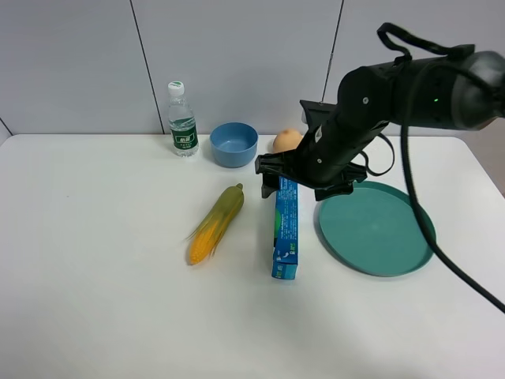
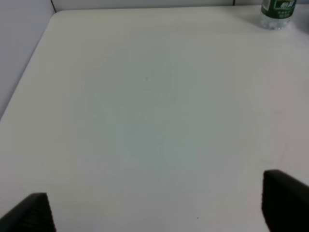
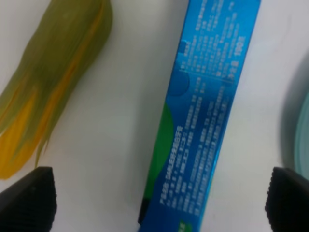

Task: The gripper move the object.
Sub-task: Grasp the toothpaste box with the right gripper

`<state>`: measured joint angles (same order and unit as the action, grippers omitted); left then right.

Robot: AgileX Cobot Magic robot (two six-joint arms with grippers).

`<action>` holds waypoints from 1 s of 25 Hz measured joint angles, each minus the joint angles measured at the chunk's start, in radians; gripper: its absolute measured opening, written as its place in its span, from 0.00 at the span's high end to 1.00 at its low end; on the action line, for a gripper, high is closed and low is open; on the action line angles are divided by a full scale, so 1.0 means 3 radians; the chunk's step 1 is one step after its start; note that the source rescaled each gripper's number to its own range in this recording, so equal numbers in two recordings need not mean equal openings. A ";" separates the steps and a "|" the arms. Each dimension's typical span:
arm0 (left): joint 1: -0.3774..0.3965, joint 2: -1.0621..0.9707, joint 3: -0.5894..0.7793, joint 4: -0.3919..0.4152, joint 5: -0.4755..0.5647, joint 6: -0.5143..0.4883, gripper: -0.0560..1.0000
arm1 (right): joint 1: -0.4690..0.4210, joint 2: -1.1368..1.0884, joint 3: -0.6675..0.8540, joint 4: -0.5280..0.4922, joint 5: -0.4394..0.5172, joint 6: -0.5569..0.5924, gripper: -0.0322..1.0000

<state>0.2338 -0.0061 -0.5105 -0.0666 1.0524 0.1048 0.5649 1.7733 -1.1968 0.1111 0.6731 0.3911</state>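
Note:
The long blue box (image 1: 286, 229) with green and white print lies flat on the white table (image 1: 95, 276), between the corn cob and the green plate. My right gripper (image 1: 301, 183) hovers over the box's far end, open, one finger on each side. The right wrist view shows the box (image 3: 203, 111) between the two dark fingertips (image 3: 26, 200), with gaps on both sides and no contact. My left gripper (image 2: 157, 208) is open and empty over bare table; its arm does not show in the exterior high view.
A yellow-green corn cob (image 1: 215, 223) lies left of the box, also in the right wrist view (image 3: 53, 82). A green plate (image 1: 377, 227) lies to its right. A water bottle (image 1: 182, 120), a blue bowl (image 1: 233, 144) and an orange fruit (image 1: 287, 140) stand at the back.

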 joint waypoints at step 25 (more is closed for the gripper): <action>0.0000 0.0000 0.0000 0.0000 0.0000 0.0000 0.00 | 0.0015 0.0769 -0.0004 -0.0055 -0.0524 0.0489 0.18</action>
<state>0.2338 -0.0061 -0.5105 -0.0666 1.0524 0.1048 0.5694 2.0039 -1.1980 0.0945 0.5160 0.5378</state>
